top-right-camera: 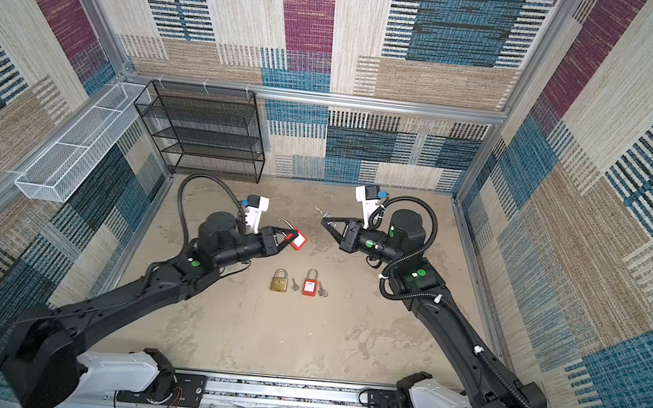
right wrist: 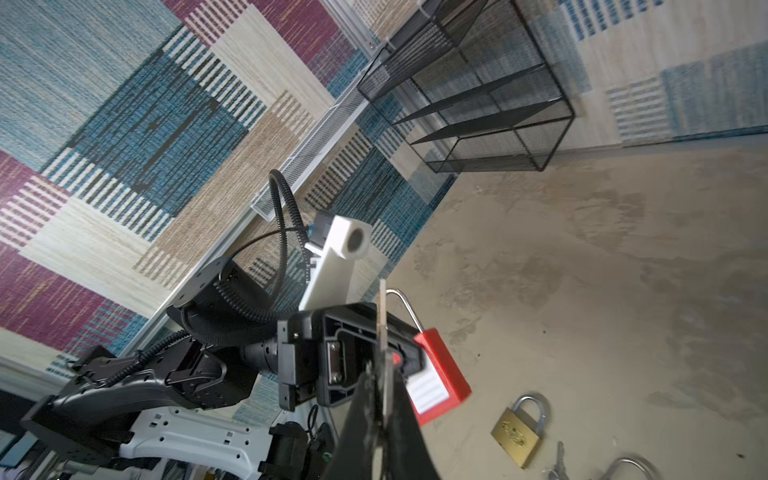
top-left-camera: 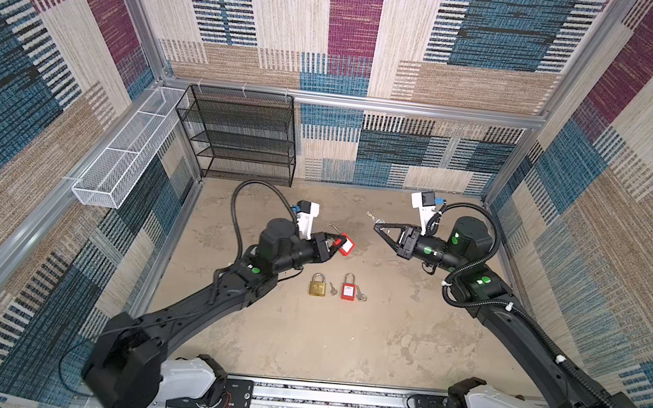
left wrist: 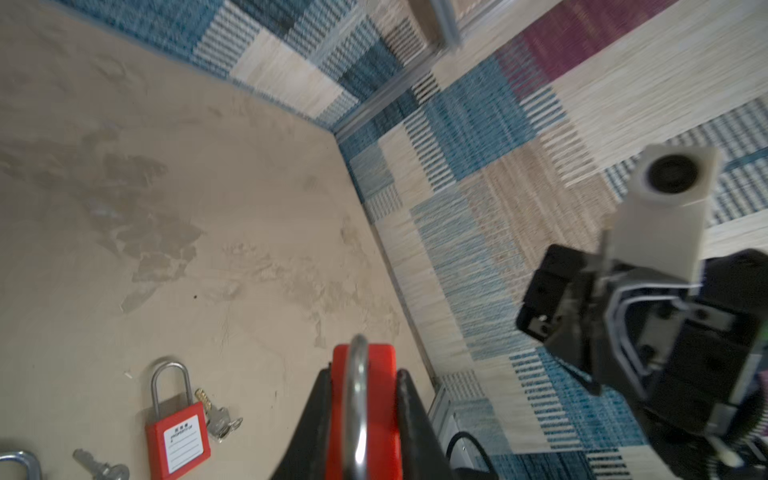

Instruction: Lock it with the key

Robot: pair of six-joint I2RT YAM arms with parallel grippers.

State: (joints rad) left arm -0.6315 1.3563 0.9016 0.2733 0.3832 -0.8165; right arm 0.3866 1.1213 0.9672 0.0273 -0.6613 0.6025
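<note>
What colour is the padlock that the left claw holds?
Red, with a white label; the padlock shows best in the right wrist view.

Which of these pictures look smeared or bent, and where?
Left wrist view: the patchwork carpet wall and the white camera block are streaked, while the held red plastic padlock looks sharper. Right wrist view: the black wire-mesh shelf rack is slightly soft. In both top views: the aluminium corner posts splay outward; lighting is even.
</note>
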